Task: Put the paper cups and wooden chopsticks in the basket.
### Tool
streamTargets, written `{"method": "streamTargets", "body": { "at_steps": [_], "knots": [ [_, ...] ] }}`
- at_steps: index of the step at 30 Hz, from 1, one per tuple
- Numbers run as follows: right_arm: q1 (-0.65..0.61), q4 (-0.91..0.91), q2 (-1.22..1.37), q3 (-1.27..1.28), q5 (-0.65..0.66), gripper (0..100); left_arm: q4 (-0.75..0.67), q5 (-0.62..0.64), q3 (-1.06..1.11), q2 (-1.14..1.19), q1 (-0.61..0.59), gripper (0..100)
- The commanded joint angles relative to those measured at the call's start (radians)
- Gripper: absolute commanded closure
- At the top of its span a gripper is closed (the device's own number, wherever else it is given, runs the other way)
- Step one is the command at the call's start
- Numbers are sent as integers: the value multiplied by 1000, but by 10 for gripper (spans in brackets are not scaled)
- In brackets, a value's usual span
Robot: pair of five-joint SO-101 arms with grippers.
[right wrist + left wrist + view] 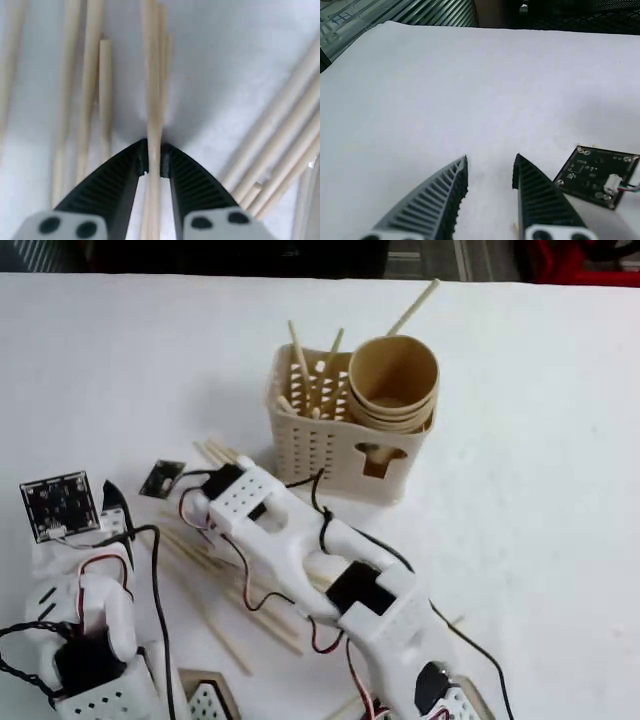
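Right pincer (154, 155) is clamped across one pale round wooden chopstick (152, 100). The stick passes between the fingertips, and its long axis runs straight ahead in line with the fingers. It lies low among the other loose wooden chopsticks (102, 100), most of them roughly parallel to it. In the high view these loose sticks are scattered on the white surface (540, 490) under and beside the right arm.

The cream perforated plastic basket (330, 450) stands just beyond that arm, farther up the surface. It already holds a stack of tan paper cups (395, 375) and several upright chopsticks (300, 360). The right arm is clearly the nearer one to both the loose sticks and the basket.

Judgement: the held stick needs lifting and tipping upright before it goes into the slotted side next to the cups.

Left pincer (490, 165) is spread apart, holding nothing, over bare surface and well apart from the basket.
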Motion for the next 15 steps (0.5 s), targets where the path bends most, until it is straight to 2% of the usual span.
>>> {"method": "streamTargets", "body": {
  "at_steps": [1,15],
  "knots": [
    [-8,22,7,-3,11,979,-6,8,-6,-7,-8,842],
    [130,77,-321,61,14,979,-8,9,-6,-7,-8,842]
  ]
}}
